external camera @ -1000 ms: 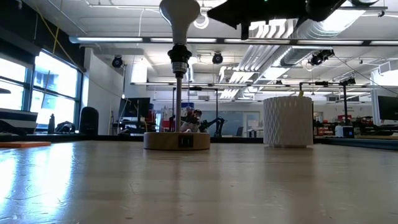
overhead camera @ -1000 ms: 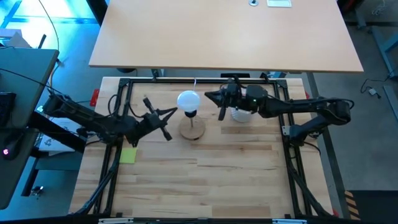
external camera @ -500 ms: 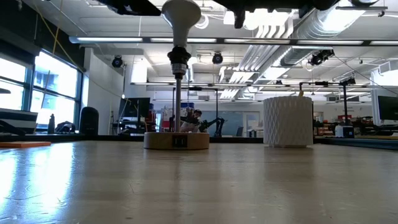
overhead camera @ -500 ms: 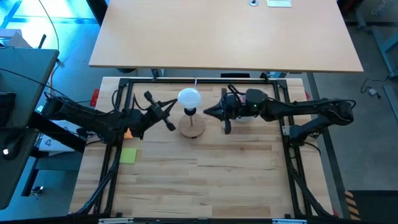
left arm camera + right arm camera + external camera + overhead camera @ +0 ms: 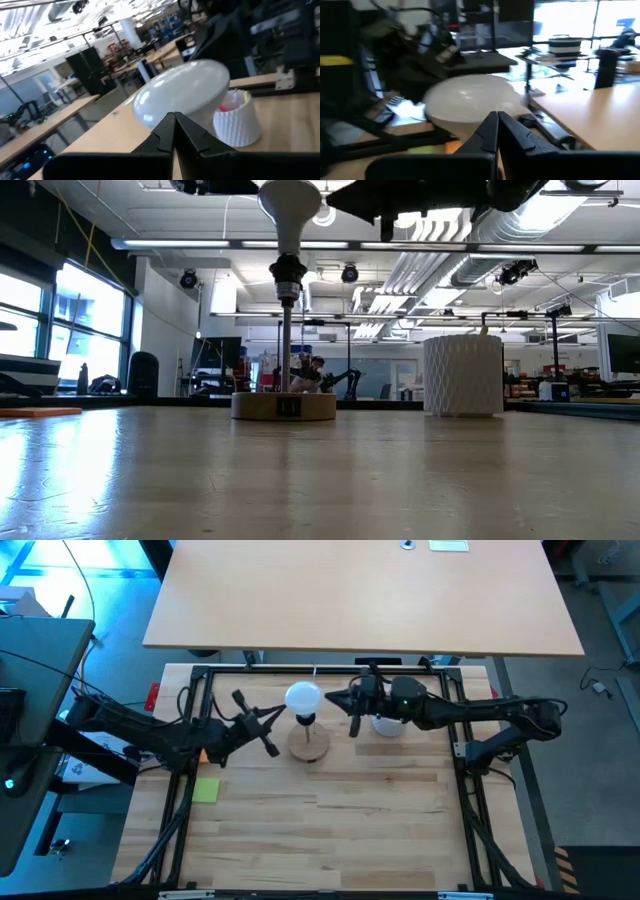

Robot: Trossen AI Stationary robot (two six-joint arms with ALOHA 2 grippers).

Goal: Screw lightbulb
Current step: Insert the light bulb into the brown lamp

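On the desk (image 5: 330, 810), the lightbulb (image 5: 303, 698) is seated upright atop a wooden stand (image 5: 310, 747), flanked closely by the left tool (image 5: 275, 727) and right tool (image 5: 333, 699), both closed and empty.

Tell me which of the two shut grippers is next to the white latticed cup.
The right gripper: its arm passes over the latticed cup, right of the lightbulb. The left gripper sits on the bulb's other side.

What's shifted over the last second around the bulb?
The left gripper shifted only slightly beside the bulb. The right gripper dipped toward the stand, then came back level with the bulb. Both jaws stayed shut, neither gripping it. The stand turned slightly; the cup did not move.
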